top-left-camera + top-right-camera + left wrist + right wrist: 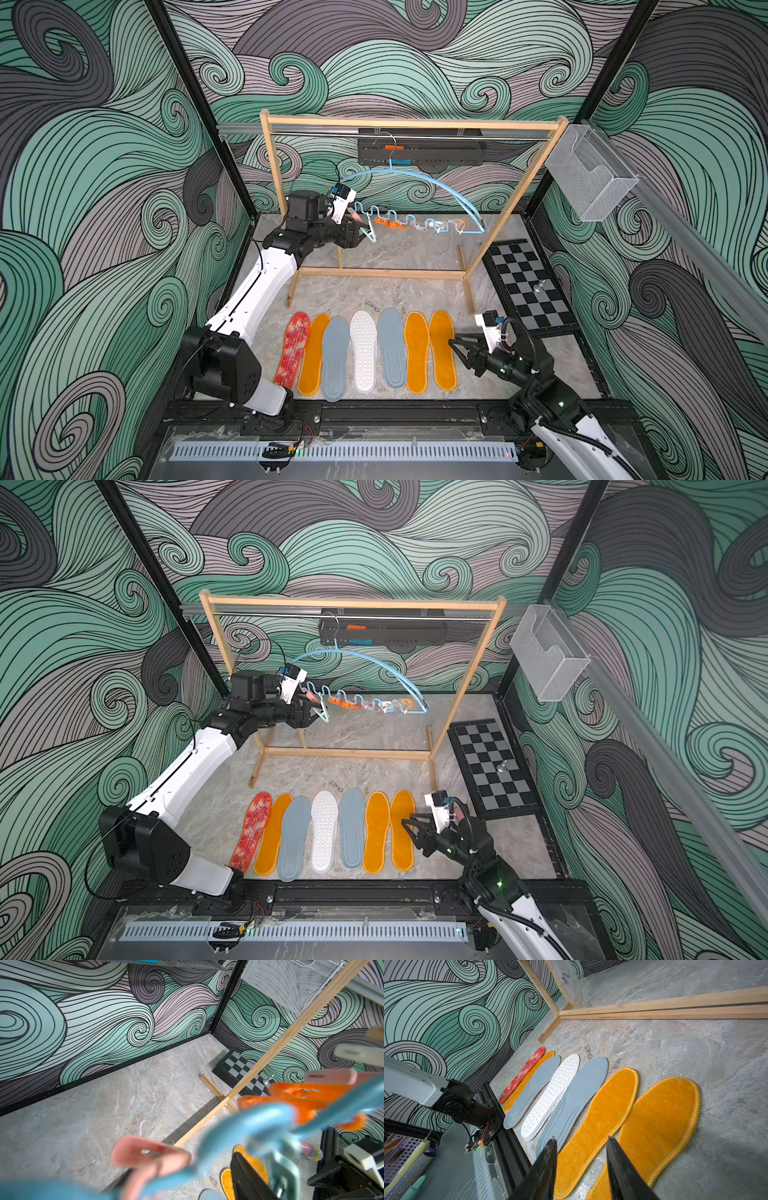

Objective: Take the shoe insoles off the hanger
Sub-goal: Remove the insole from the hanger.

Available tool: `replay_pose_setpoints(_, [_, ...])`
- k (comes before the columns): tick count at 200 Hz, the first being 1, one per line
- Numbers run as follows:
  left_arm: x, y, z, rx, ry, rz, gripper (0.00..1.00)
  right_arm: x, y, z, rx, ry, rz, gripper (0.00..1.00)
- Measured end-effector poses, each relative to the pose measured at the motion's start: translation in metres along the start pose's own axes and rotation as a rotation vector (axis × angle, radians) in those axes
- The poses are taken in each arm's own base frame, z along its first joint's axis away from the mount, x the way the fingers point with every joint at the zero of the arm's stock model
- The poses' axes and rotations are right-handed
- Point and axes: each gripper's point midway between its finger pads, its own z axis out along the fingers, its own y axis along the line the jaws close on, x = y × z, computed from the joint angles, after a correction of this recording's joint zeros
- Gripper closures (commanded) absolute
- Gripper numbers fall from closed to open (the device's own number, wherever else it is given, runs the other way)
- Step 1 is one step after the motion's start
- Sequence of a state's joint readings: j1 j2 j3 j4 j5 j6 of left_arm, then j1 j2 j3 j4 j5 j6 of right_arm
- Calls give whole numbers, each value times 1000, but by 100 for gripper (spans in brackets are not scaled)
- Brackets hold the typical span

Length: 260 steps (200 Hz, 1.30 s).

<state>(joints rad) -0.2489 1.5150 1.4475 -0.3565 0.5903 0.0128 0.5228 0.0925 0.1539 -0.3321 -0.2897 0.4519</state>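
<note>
The wooden rack (411, 123) fills the middle of both top views. It carries the blue hanger (436, 183) on its rod, high enough for things to dangle free. In the lower middle, seven insoles (363, 351) lie flat in a neat row on the table (374, 291), toes toward the rack, so most of the job looks done. The eighth, a pale felt insole (566, 980), hangs upright beside the rack's upright at the top of the right wrist view (its upper end is cut off, so what holds it is not shown). The left gripper (360, 233) reaches in from the middle left to the hanger's left end, presumably to free that last one. Its jaws stand partly apart with a green clip (371, 237) between them, but I cannot tell whether they press it. The right gripper (581, 1140) hovers low over the two orange insoles (654, 1126) at the row's right end, jaws a moderate gap apart and empty.
</note>
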Motion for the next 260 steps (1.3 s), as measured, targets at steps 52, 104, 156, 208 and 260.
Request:
replay_pose_setpoints(52, [-24,2,7,16,-25,-5,38,0,0,0,0,0,1,59])
replay_pose_setpoints(104, [-26,18,10,-58,11,-27,39,0,0,0,3,-1,1,59])
replay_pose_setpoints(156, [-6,58,26,-191,103,-86,41,0,0,0,3,-1,0,59])
replay_pose_setpoints(208, [-18,83,40,-245,83,-116,40,0,-1,0,5,-2,0,58])
replay_pose_setpoints(260, [-32,97,51,-270,23,-139,38,0,-1,0,5,-2,-1,58])
